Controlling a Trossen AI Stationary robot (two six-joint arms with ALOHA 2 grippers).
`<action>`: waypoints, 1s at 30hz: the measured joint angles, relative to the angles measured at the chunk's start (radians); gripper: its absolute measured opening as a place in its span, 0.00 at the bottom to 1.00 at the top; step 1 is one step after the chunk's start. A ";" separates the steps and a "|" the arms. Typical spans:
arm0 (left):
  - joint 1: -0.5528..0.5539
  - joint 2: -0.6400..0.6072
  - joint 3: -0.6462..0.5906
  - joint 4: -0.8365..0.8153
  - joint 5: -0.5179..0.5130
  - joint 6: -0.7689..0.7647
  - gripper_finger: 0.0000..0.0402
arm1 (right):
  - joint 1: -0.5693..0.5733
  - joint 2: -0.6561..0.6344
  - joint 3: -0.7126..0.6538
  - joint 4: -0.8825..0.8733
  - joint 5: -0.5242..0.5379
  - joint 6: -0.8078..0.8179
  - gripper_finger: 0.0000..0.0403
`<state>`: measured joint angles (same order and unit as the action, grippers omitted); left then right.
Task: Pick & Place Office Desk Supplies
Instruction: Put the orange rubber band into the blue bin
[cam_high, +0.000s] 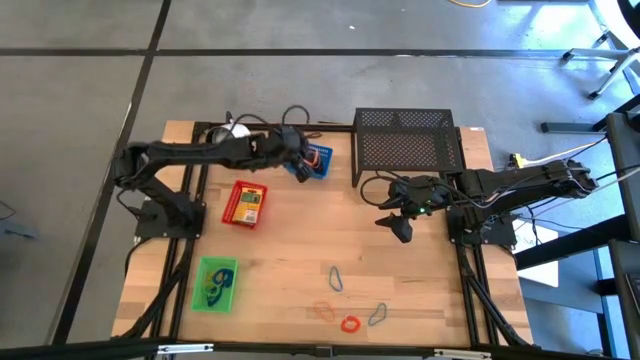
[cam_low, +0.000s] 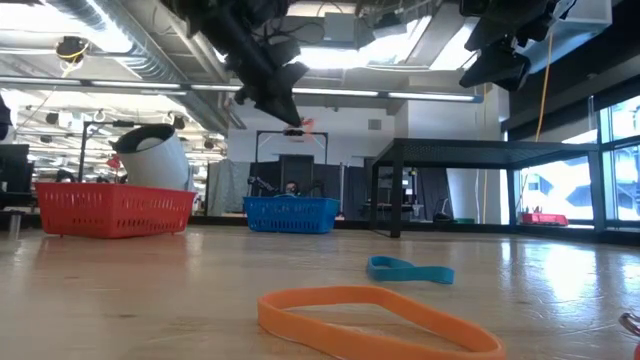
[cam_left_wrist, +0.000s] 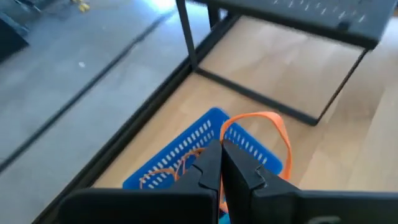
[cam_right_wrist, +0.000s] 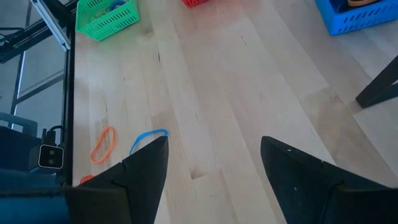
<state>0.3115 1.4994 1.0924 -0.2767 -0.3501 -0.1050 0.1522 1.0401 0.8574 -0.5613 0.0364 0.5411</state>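
We are finding the left gripper (cam_left_wrist: 221, 163) with its jaws shut on an orange band loop (cam_left_wrist: 264, 127), which is arching up from between the fingers. It is hanging directly above the blue tray (cam_high: 317, 160) at the far side of the table (cam_high: 300, 250), just left of the black mesh rack (cam_high: 408, 140). More orange loops are lying inside that tray.

We are finding the right gripper (cam_right_wrist: 214, 171) with its jaws standing wide apart and holding nothing. It is hovering over bare wood right of centre, near the front of the rack.

Outward from there, we are recording the red tray (cam_high: 245, 204), holding a yellow item, left of centre, and the green tray (cam_high: 215, 284) at the near left, holding dark and blue pieces. On the near middle of the table, 4 loose loops are lying apart: a blue band (cam_high: 336, 278), an orange band (cam_high: 324, 310), a red band (cam_high: 349, 323) and a grey-blue loop (cam_high: 378, 315).
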 joint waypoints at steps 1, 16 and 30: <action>0.022 0.000 0.000 -0.009 0.033 0.007 0.00 | 0.000 0.000 0.000 0.000 0.000 0.000 0.64; 0.163 0.010 -0.057 -0.011 0.256 0.076 0.00 | 0.000 0.000 0.000 0.000 0.000 0.000 0.64; 0.171 0.024 -0.057 -0.010 0.192 0.153 0.07 | 0.000 0.000 0.000 0.000 0.000 0.000 0.64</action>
<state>0.4828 1.5233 1.0355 -0.2871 -0.1580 0.0481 0.1524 1.0401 0.8574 -0.5613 0.0368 0.5407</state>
